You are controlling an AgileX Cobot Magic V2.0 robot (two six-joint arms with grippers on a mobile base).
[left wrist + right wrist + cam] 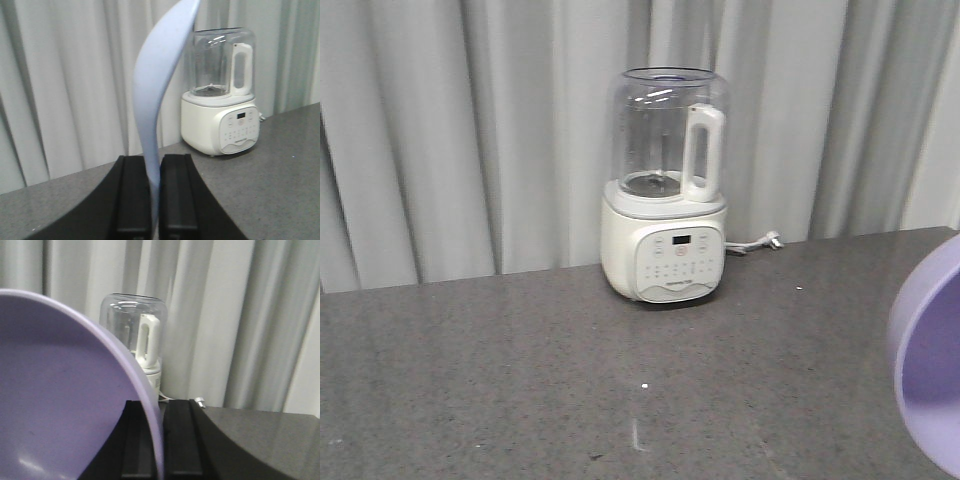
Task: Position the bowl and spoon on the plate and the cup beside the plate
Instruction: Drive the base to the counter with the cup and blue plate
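My left gripper point(154, 192) is shut on the pale blue-white plate point(152, 95), which stands up between the black fingers point(132, 195) and curves to the upper right. The lavender bowl point(65, 400) fills the left of the right wrist view, tipped on edge, with my right gripper point(159, 440) shut on its rim. In the front view the same bowl point(930, 360) pokes in at the right edge, held above the counter. The spoon and the cup are out of view.
A cream blender with a clear jug point(666, 190) stands at the back of the grey counter point(520, 380), against pale curtains point(440, 130). Its cord and plug point(772, 240) lie to its right.
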